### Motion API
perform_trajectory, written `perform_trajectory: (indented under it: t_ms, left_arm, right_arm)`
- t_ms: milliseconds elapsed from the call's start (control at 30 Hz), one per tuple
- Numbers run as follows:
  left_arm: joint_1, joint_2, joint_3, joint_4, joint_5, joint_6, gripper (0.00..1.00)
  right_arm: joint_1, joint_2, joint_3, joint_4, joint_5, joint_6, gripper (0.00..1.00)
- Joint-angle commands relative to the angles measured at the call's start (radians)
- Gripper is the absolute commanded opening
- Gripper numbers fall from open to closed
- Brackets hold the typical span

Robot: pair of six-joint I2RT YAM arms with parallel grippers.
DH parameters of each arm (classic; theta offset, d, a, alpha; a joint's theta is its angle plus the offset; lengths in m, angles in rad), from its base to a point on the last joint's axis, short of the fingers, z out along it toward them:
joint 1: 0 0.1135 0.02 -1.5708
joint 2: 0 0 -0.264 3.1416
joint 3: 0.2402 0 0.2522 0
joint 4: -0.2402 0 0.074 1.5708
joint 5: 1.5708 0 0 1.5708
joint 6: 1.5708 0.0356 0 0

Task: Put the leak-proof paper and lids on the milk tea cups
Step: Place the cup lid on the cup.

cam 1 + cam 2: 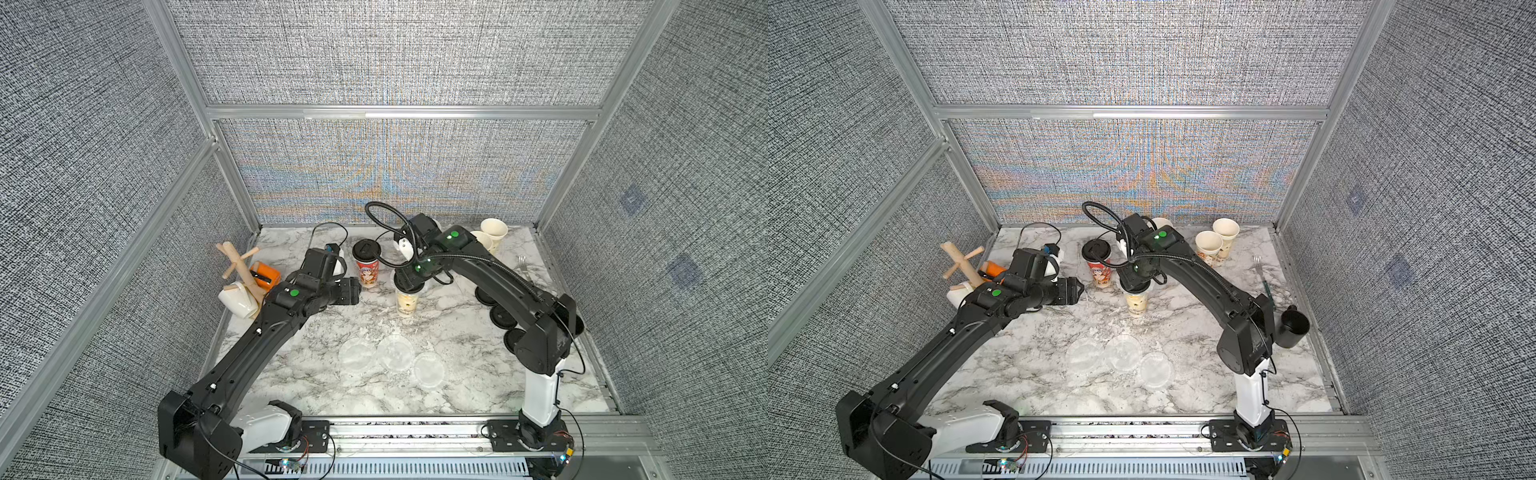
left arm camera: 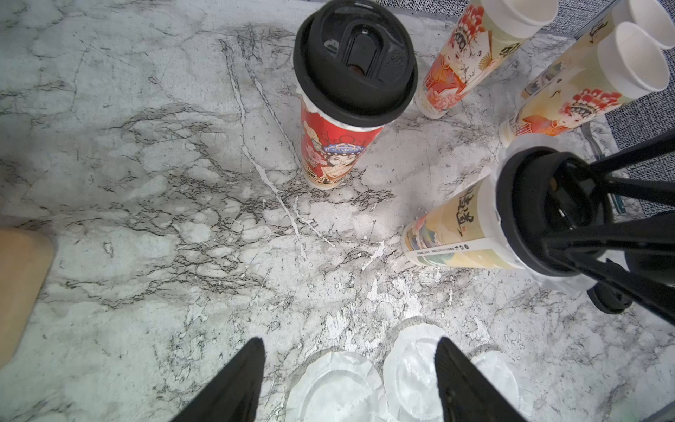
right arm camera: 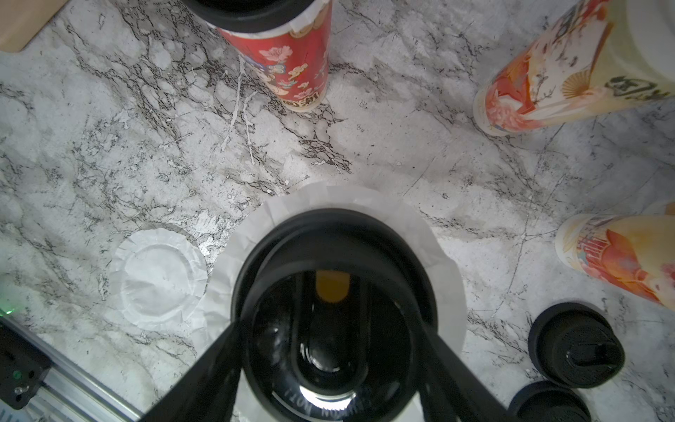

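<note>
A milk tea cup (image 1: 406,303) (image 1: 1137,304) stands mid-table with a leak-proof paper (image 3: 328,199) over its mouth and a black lid (image 3: 332,234) on top. My right gripper (image 1: 409,286) (image 3: 328,321) is straight above it, its fingers closed against the lid's two sides. Behind it to the left is a red cup (image 1: 368,272) (image 2: 336,153) wearing paper and a black lid. Open cups (image 1: 492,235) (image 1: 1219,245) wait at the back right. Three loose paper discs (image 1: 395,352) (image 1: 1122,352) (image 2: 336,387) lie near the front. My left gripper (image 1: 351,291) (image 2: 350,350) hovers open, holding nothing, left of the cups.
Spare black lids (image 1: 503,316) (image 3: 575,345) lie along the right side under the right arm. A black mug (image 1: 1293,328) and a fork (image 1: 1260,270) sit near the right edge. At the left a wooden mug tree (image 1: 239,266) carries a white mug (image 1: 237,301).
</note>
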Motion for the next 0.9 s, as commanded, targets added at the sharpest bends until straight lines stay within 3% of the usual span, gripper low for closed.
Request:
perform_trajectory:
  t_ms: [0,267,667,767,867]
  left_arm:
    - [0.001,0.002,0.005,-0.001,0.009,0.002,0.75]
    - [0.002,0.005,0.006,-0.002,0.012,0.005,0.76]
    - [0.003,0.014,0.012,0.002,0.023,0.012,0.79]
    - [0.003,0.029,0.038,0.009,0.06,0.033,0.79]
    - [0.003,0.068,0.1,0.012,0.166,0.096,0.79]
  right_arm:
    - [0.0,0.003,-0.002,0.008,-0.005,-0.011,0.75]
    - [-0.004,0.002,0.008,0.007,0.002,-0.005,0.85]
    - [-0.004,-0.004,0.031,0.009,-0.011,0.002,0.91]
    - [-0.01,-0.029,0.028,0.022,-0.002,0.017,0.91]
    - [-0.034,-0.1,-0.007,0.071,-0.004,0.053,0.91]
